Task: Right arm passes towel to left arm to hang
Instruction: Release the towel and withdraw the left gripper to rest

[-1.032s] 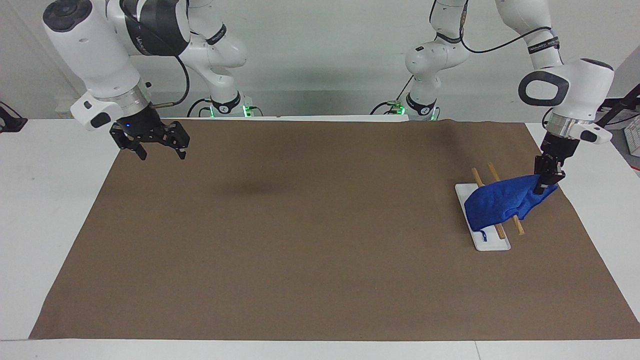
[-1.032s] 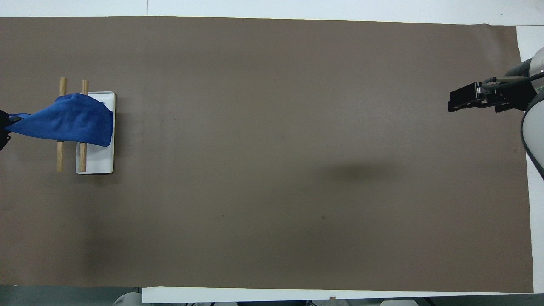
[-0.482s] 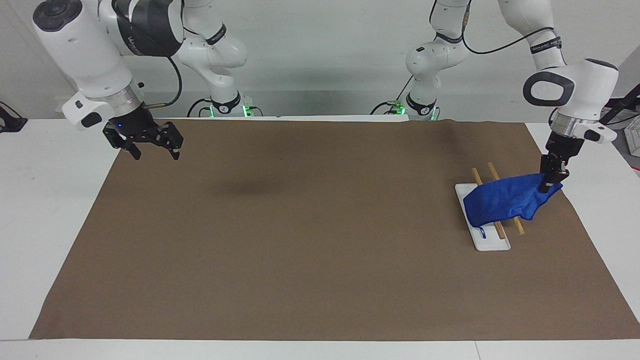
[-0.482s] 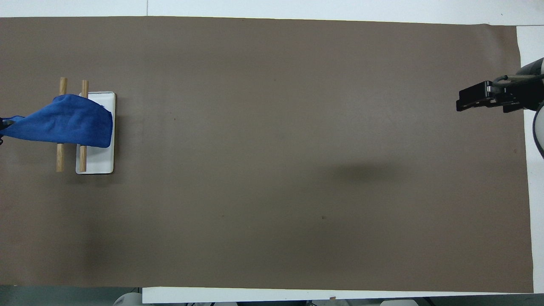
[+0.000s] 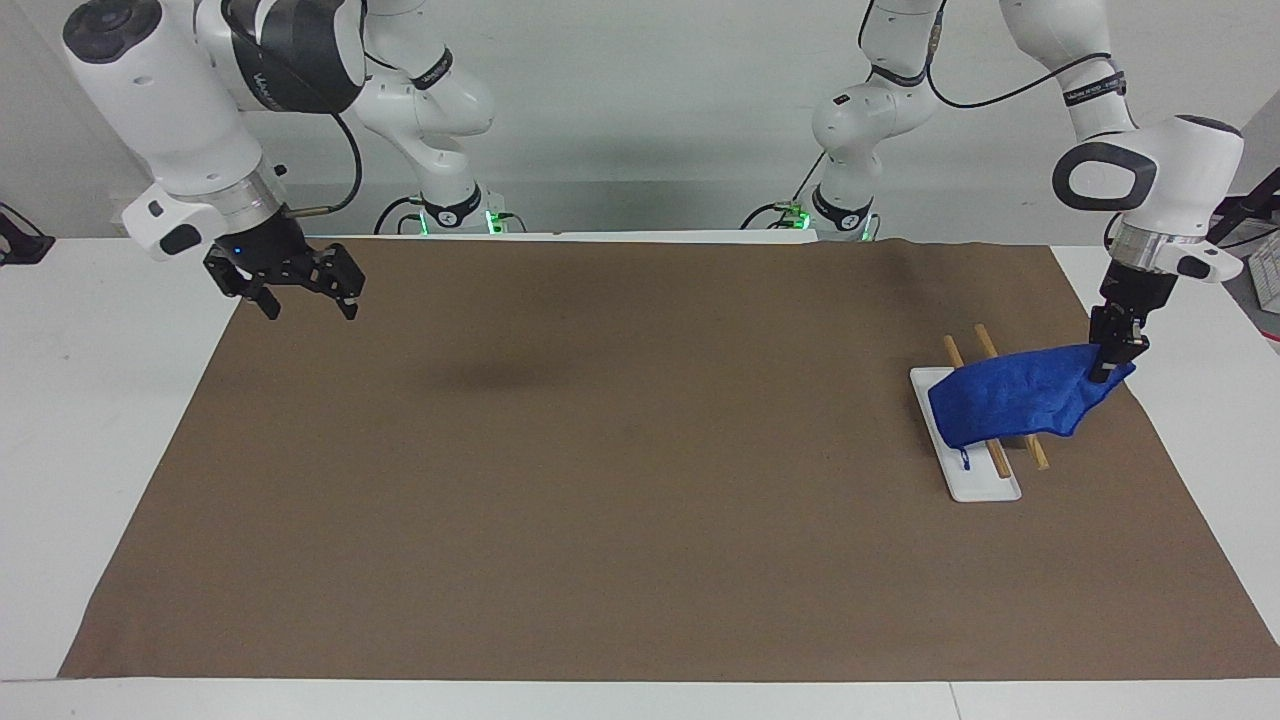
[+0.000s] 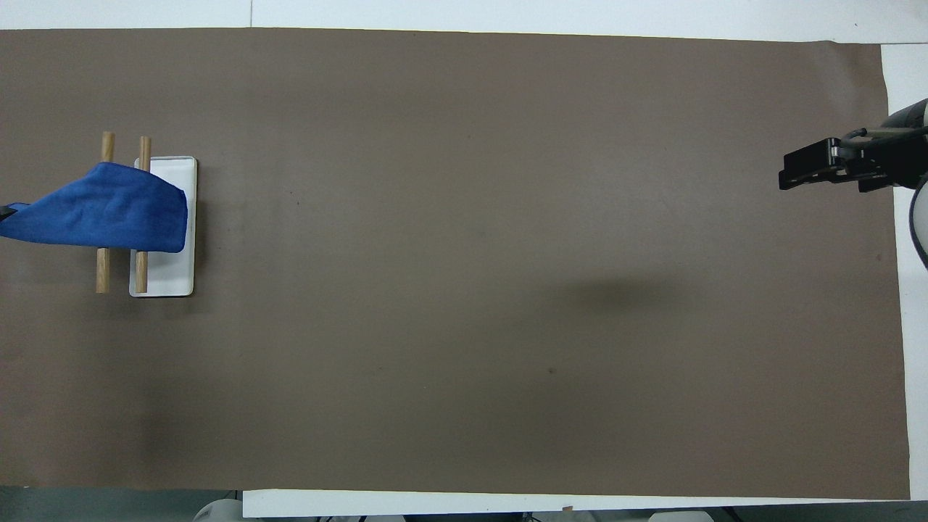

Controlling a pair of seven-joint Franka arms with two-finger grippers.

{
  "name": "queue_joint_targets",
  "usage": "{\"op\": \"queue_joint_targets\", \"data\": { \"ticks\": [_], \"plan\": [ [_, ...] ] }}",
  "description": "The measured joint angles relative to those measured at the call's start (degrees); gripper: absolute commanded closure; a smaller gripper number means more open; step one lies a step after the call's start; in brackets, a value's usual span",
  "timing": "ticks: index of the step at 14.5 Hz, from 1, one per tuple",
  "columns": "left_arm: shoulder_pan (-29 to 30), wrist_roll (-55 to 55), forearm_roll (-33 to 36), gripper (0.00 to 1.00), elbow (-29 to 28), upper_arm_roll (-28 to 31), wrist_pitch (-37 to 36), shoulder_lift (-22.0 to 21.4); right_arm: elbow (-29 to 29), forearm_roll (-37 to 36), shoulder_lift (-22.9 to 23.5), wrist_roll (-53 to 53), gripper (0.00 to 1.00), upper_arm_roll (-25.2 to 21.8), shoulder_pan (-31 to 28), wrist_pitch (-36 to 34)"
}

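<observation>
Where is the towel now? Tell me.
The towel is draped over the two wooden rods above the white tray at the left arm's end, one corner in the left gripper.

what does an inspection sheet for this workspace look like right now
surface: brown mat over a white table.
job's things: blue towel draped across two wooden rods above a white tray, one corner in the left gripper.
clutter: nothing seen.
grippers: left end effector starting to open at the towel's corner beside the rods; right end effector open, over the mat's edge at the right arm's end, waiting.
cables: black cable looping to the right wrist; another along the left arm.
surroundings: plain white wall, green lights at the arm bases.
</observation>
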Motion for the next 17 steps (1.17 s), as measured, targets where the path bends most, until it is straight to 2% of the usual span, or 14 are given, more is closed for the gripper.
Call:
{"op": "queue_joint_targets", "data": {
  "ticks": [5, 7, 12, 17],
  "plan": [
    [-0.06, 0.05, 0.77, 0.00, 0.97, -0.10, -0.25, 0.00, 0.00, 0.00, 0.00, 0.00, 0.00, 0.00, -0.34, 0.00],
    [0.01, 0.01, 5.26, 0.00, 3.54, -0.03, -3.68, 0.00, 0.09, 0.00, -0.01, 0.00, 0.00, -0.01, -0.43, 0.00],
    [-0.63, 0.01, 18.50, 0.00, 18.71, -0.60, -25.01, 0.24, 0.13, 0.00, -1.28, 0.00, 0.00, 0.04, -0.42, -0.26],
    [-6.66, 0.64, 21.91, 0.00, 30.61, -0.99, -43.24, 0.59, -0.05, 0.00, -1.35, 0.00, 0.00, 0.01, -0.44, -0.44]
  ]
}}
